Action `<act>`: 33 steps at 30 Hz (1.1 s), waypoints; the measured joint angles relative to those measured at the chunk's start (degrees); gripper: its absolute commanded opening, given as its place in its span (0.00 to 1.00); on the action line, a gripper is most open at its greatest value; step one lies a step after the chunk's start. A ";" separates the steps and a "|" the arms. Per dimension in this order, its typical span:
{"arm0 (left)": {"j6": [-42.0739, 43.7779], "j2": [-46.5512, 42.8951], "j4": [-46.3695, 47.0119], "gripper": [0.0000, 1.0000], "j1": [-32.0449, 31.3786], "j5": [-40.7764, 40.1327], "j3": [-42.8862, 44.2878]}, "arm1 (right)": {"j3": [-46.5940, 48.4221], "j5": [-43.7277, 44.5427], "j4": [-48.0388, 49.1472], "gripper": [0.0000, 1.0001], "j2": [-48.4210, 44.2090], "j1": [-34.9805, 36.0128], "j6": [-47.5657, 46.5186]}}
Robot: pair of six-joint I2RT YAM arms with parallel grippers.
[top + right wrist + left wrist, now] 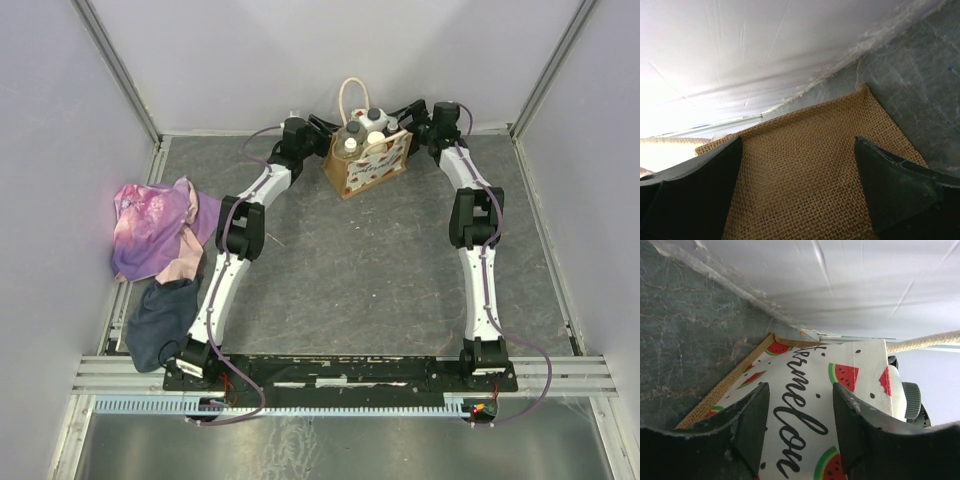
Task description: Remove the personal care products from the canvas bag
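Observation:
The canvas bag (368,165) stands upright at the back of the table, its cream handle (349,95) looped up. Several bottles stick out of its top, among them a clear amber one with a cream cap (351,143) and a dark-capped one (375,117). My left gripper (322,131) is open, close against the bag's left side. In the left wrist view (800,390) its jaws frame the watermelon-printed panel (805,405), with a dark-capped white bottle (911,400) at the rim. My right gripper (409,119) is open at the bag's right side and frames plain burlap (800,175) in the right wrist view (797,142).
A pink-purple garment (155,225) and a grey-blue cloth (160,320) lie at the table's left edge. The back wall (330,60) rises just behind the bag and both grippers. Side walls close in the table.

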 measured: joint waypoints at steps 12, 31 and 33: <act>4.37 -16.65 -7.15 0.53 -0.83 0.98 -27.58 | -21.92 -0.98 -3.30 1.00 -15.32 3.21 -9.22; 23.43 -84.30 -33.62 0.56 -8.57 -9.07 -83.60 | -65.99 9.01 -26.05 1.00 -59.32 21.77 -29.75; 26.53 -88.63 -36.83 0.56 -8.59 -11.61 -82.79 | -65.81 11.91 -29.11 1.00 -63.34 21.79 -32.28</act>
